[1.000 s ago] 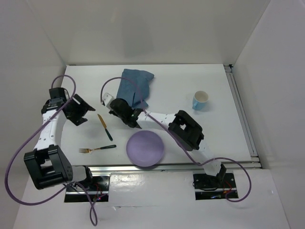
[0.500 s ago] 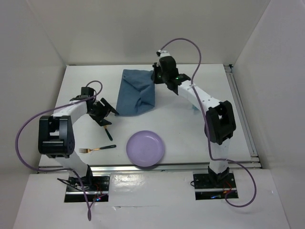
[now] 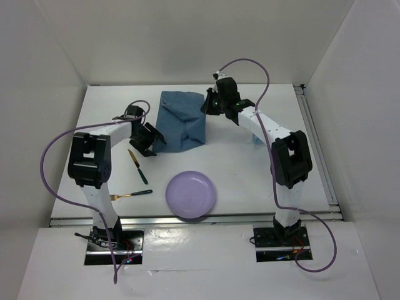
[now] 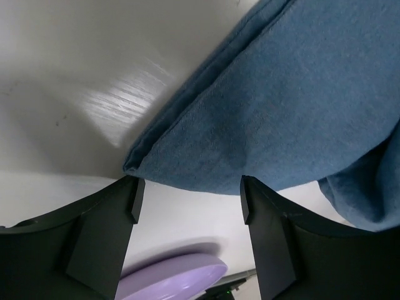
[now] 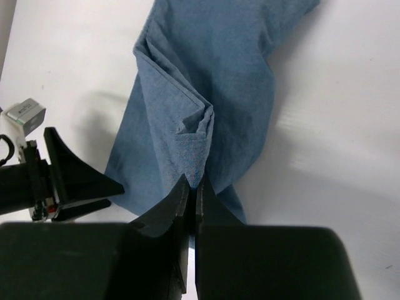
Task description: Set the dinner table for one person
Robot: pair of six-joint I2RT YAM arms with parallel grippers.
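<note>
A blue cloth placemat (image 3: 181,122) lies rumpled at the back middle of the white dinner table (image 3: 250,169). My right gripper (image 3: 209,104) is shut on the cloth's top right corner and lifts it; in the right wrist view the cloth (image 5: 206,94) hangs pinched at the fingertips (image 5: 195,182). My left gripper (image 3: 154,139) is open at the cloth's lower left corner; in the left wrist view that corner (image 4: 250,125) lies just in front of the spread fingers (image 4: 187,194). A purple plate (image 3: 190,194) sits at the front middle. A knife (image 3: 137,165) and a fork (image 3: 127,195) lie front left.
A light blue cup (image 3: 257,139) stands at the right, mostly hidden behind my right arm. Metal rails (image 3: 319,150) run along the right and front edges. White walls enclose the table. The plate's rim (image 4: 175,281) shows below my left fingers.
My left gripper has moved right to the cloth's lower left corner. My right gripper has moved right, toward the back and up, and the cloth is lifted and bunched.
</note>
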